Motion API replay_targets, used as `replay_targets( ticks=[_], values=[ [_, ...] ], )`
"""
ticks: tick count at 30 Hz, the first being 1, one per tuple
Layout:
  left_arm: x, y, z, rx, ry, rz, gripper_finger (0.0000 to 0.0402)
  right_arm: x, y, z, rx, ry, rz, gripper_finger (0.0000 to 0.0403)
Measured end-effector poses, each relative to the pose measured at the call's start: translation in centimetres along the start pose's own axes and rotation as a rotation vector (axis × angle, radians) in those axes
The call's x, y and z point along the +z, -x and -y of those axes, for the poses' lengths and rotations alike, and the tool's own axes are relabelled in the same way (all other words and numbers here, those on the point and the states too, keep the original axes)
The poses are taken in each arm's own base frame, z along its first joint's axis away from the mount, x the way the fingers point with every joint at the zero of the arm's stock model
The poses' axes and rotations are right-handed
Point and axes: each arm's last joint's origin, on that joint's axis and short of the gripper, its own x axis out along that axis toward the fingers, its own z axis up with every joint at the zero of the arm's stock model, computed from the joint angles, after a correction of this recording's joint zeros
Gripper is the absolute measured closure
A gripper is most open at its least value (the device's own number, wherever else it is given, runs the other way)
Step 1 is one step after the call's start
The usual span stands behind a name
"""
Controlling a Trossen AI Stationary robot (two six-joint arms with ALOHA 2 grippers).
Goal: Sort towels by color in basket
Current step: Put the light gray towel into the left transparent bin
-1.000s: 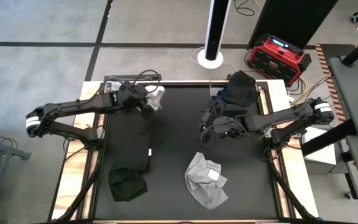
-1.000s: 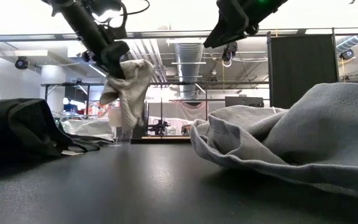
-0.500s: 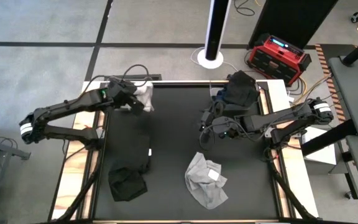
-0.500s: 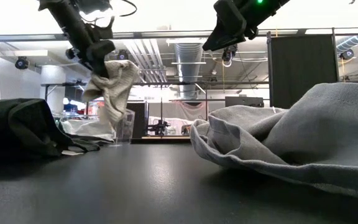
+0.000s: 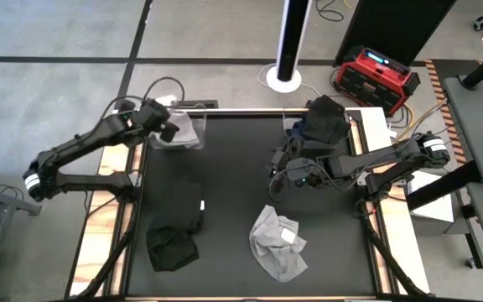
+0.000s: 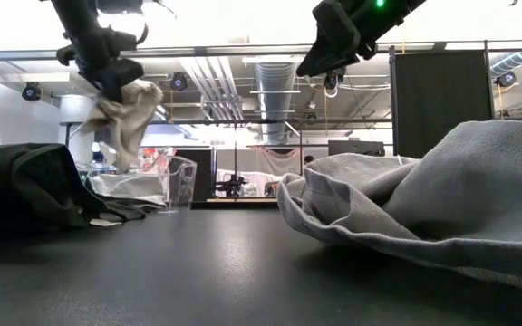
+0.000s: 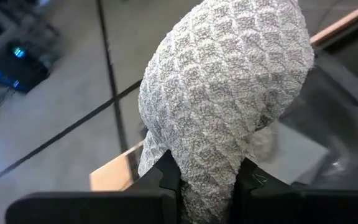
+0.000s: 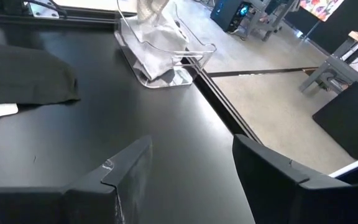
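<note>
Your left gripper (image 7: 207, 177) is pinching a light waffle-weave towel (image 7: 229, 93) and holding it up over the clear basket (image 5: 179, 134) at about 11 o'clock on the table, probably so it drops in with the light ones. The right gripper (image 8: 188, 165) hovers near centre, fingers spread and empty, with the grey towel (image 5: 279, 243) at 6 o'clock and black towels (image 5: 173, 248) at 7 not yet sorted.

No readable text, label, brand, number or sign can be made out; the tag (image 5: 288, 236) on the grey towel (image 5: 278, 244) appears blank.

Overhead and tabletop-level cameras share the clear bin (image 5: 177, 132); wrist cameras sit close.
</note>
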Motion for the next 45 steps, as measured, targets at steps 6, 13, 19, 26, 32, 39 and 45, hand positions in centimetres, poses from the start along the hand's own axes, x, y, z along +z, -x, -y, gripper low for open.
replay_targets(
  ticks=[6, 13, 19, 26, 32, 39, 45],
  values=[
    [-0.2, -2.5, -0.6, 0.061, -0.004, -0.146, 0.0362, -0.3, -0.1, -0.1, 0.0, 0.002, -0.003, 0.0188],
    [-0.1, -5.0, 0.0, 0.081, -0.026, -0.245, 0.0362, -0.9, -0.2, -0.1, -0.001, -0.002, -0.017, 0.0188],
    [-0.3, -7.2, 0.7, 0.051, -0.04, -0.345, 0.0362, -1.2, -0.3, -0.2, -0.001, -0.007, -0.024, 0.0187],
    [-0.6, -9.3, 2.2, -0.016, -0.067, -0.436, 0.0362, -1.2, -0.3, -0.2, -0.001, -0.011, -0.024, 0.0186],
    [0.1, -10.3, 3.4, -0.179, -0.052, -0.394, 0.0362, -1.2, -0.3, -0.2, -0.001, -0.014, -0.024, 0.0187],
    [-0.2, -11.2, 4.1, -0.191, -0.064, -0.439, 0.0362, -1.2, -0.3, -0.2, -0.001, -0.023, -0.024, 0.0187],
    [-0.9, -12.0, 4.3, -0.112, -0.063, -0.505, 0.0362, -1.2, -0.3, -0.2, -0.001, -0.024, -0.025, 0.0188]
  ],
)
